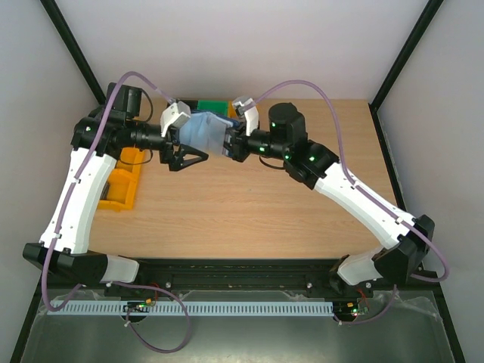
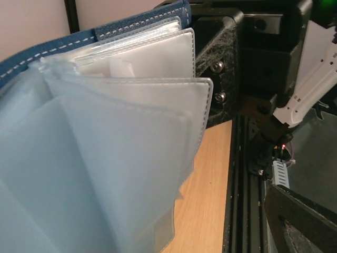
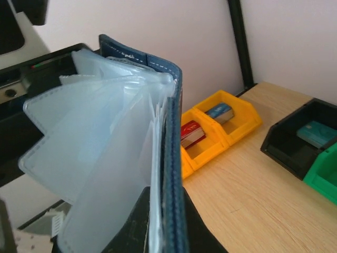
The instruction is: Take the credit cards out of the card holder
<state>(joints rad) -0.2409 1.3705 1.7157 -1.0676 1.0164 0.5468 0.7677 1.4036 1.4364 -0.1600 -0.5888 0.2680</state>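
The card holder hangs in the air between the two arms near the back of the table. It is navy blue, with clear sleeves fanned out. My right gripper is shut on it, black fingers pinching the navy cover and the sleeves at one edge. My left gripper stands open just beside and below the holder, and one of its fingers shows in the left wrist view. A small white slip sits in one sleeve. I cannot make out any credit cards in the holder.
A yellow bin at the table's left holds a red stack and a blue stack of cards. A black bin holds a teal card, next to a green bin. The table's near edge is a black rail.
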